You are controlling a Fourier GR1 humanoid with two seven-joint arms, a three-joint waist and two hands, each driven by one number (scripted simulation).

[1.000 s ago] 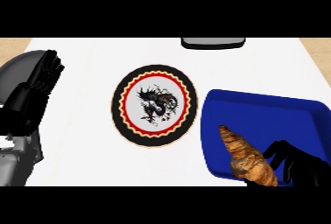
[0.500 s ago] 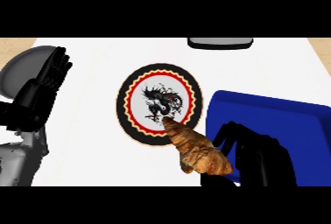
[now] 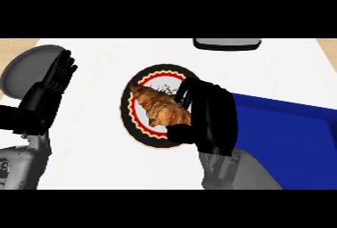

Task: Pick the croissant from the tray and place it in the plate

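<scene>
Head view: croissant (image 3: 160, 108) over the plate (image 3: 136, 132).
Right hand (image 3: 209, 116) curls round it for release (tray (image 3: 289, 133) behind); left hand (image 3: 46, 95) rests open, desk's left edge.

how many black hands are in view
2: the black left hand rests open, fingers up, at the view's left edge; the black right hand is curled round the golden-brown croissant above the round patterned plate.

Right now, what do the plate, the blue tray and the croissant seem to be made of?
Plate: probably glazed ceramic, with a printed black, red and cream rim. Tray: likely plastic, uniform matte blue with a raised edge. Croissant: baked pastry, golden-brown ridged crust.
</scene>
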